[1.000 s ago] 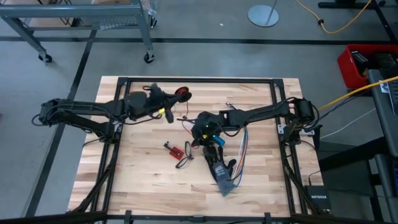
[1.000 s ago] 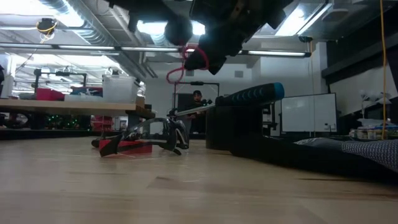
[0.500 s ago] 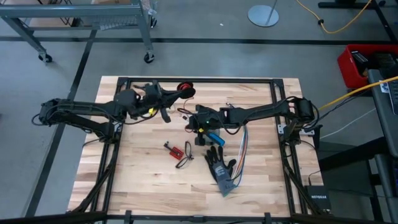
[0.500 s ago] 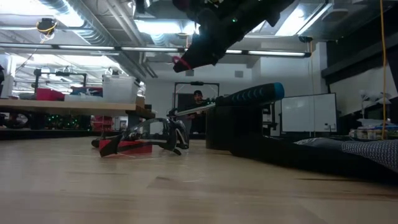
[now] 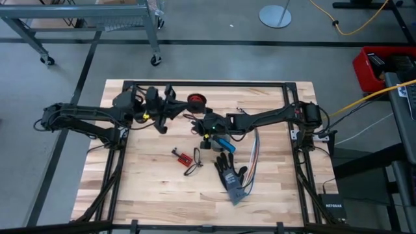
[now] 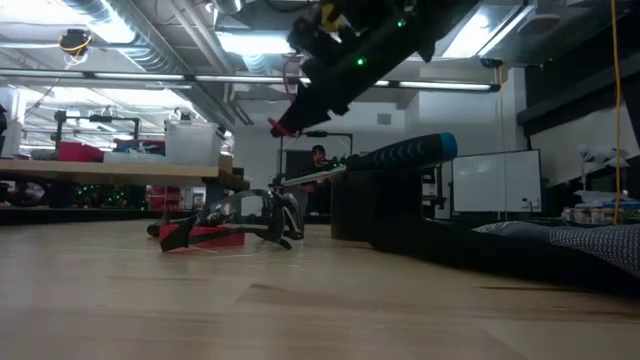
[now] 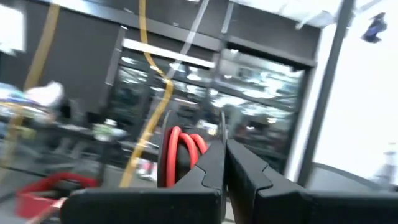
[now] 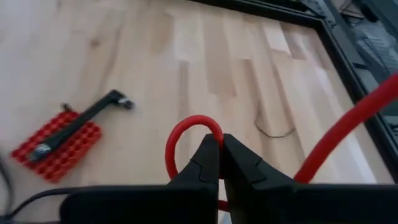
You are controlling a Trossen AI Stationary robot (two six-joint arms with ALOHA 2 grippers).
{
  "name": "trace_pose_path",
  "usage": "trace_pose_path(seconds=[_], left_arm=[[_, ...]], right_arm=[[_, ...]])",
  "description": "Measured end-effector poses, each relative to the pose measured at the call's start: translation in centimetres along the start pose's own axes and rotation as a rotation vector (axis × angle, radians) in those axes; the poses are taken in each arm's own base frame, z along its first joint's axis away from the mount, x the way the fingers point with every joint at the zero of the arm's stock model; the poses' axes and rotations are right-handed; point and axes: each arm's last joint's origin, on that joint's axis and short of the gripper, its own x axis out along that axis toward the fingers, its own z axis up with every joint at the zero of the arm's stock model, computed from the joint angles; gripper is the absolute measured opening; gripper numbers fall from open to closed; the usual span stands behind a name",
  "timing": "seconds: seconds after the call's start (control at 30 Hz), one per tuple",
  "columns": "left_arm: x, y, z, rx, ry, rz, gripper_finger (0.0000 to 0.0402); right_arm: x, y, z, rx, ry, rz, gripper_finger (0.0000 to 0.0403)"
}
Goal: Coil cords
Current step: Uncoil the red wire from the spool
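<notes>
The cord is red. Part of it is wound into a small coil at the tip of my left gripper, which is shut above the table's far middle. The coil also shows behind that gripper's fingers in the left wrist view. My right gripper is shut on another stretch of the red cord, raised above the table's middle. It also shows in the low view. My left gripper is shut at the red coil, which stands up just beyond its fingertips. The fingers themselves hide the place of contact. The coil is clear of the table. My right gripper pinches a bend of the red cord between its two fingertips. The loop arches beyond the tips, and the cord is clear of the table.
A small red board with a short black angled tool lies on the table below my right gripper and also shows in the right wrist view. Multicoloured ribbon wires, a dark glove and a blue-handled tool lie at middle right.
My right gripper has moved toward the table's far edge, carrying the red cord with it. The loop that hung below it is now short. My left arm has risen, and the coil stays at its tip.
</notes>
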Motion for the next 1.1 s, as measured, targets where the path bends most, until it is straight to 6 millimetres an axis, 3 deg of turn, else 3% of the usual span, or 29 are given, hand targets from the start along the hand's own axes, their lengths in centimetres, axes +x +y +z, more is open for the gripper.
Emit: trace_pose_path(seconds=[0.23,0.67,0.87,1.1], left_arm=[[-0.1,-0.5,-0.4,-0.143,0.097,-0.198,0.0000],[-0.6,-0.6,-2.7,-0.323,0.431,-0.343,0.0000],[-1.2,-0.1,-4.1,-0.452,0.601,-0.252,0.0000],[-2.8,1.5,-6.2,-0.617,0.825,0.043,0.0000]], right_arm=[[0.4,-2.9,-0.6,0.043,0.011,-0.059,0.0006],[0.7,-6.9,-1.2,0.263,-0.053,0.001,0.0006],[0.6,-7.7,-1.0,0.317,-0.100,0.040,0.0006],[0.3,-8.9,0.0,0.362,-0.140,0.096,0.0006]])
